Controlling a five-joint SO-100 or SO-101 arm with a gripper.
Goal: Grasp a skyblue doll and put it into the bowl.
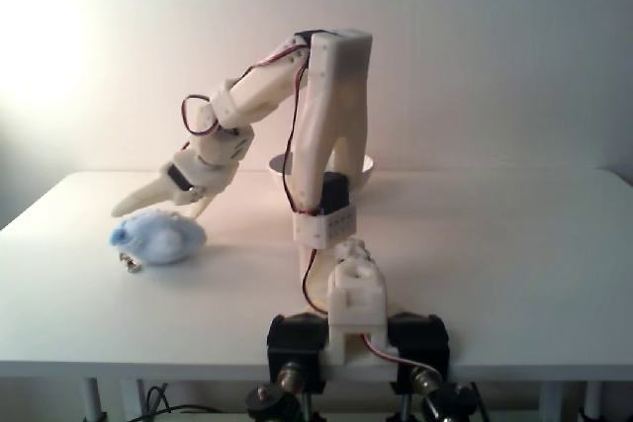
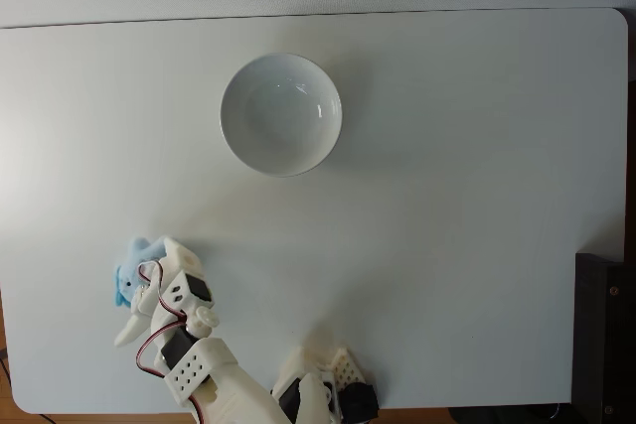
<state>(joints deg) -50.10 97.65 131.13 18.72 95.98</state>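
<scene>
1. Nearest the camera in a fixed view, the arm's base [image 1: 354, 328] sits at the tabletop's [image 1: 514, 244] near edge.
2. Reaching toward the near left corner, the tool [image 1: 158, 205] hangs just over the doll [image 1: 158, 238], its fingers spread.
3. From above, the doll [image 2: 129, 270] lies partly under the tool [image 2: 149, 290].
4. Well apart, the bowl [image 2: 281, 114] stands toward the far edge.

White gripper [image 1: 163, 207] angled down-left with fingers spread, tips just above and touching the top of the skyblue doll [image 1: 158, 239] lying on the white table [image 1: 495, 244], keyring [image 1: 130, 264] below-left of the gripper, bowl [image 1: 361, 167] behind the arm, well to its right.
</scene>
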